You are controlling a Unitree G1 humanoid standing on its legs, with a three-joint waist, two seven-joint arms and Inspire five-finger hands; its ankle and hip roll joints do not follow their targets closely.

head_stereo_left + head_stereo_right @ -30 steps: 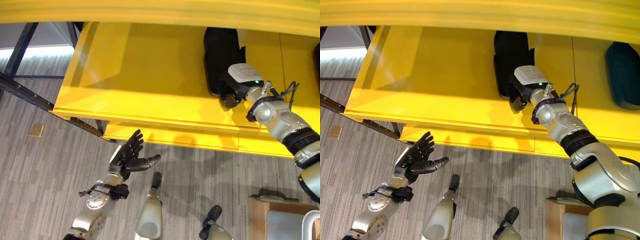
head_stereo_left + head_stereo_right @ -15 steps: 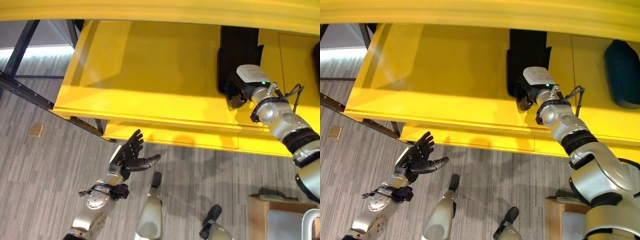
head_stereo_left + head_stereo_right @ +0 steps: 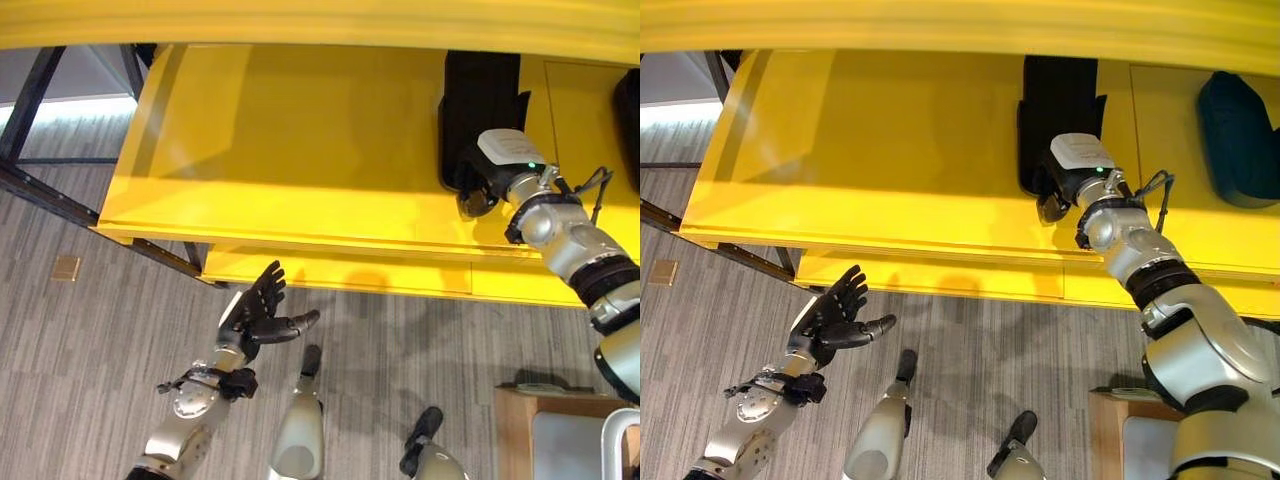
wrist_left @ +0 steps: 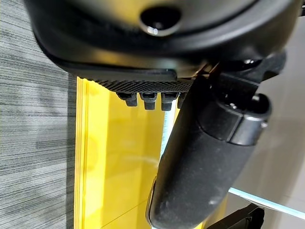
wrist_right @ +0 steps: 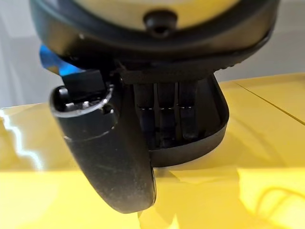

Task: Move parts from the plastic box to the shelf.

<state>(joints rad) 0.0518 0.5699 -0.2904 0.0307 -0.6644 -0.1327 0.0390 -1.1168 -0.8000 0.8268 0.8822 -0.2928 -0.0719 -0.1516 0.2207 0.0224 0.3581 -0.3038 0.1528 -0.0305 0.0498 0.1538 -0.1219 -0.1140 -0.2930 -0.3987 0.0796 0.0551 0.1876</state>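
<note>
Black part (image 3: 1058, 110) lies on yellow shelf (image 3: 890, 160); right hand (image 3: 1055, 195) at its near end, fingers closed on it. Left hand (image 3: 830, 320) spread, hovering over grey floor (image 3: 700, 350).

Head pair looks down; wrist cameras sit tight behind each hand.
Both eye views share the yellow shelf (image 3: 300, 150) and both arms. The right wrist view faces past the right hand (image 5: 162, 119) onto the shelf; the left wrist view past the left hand (image 4: 200, 162).
</note>
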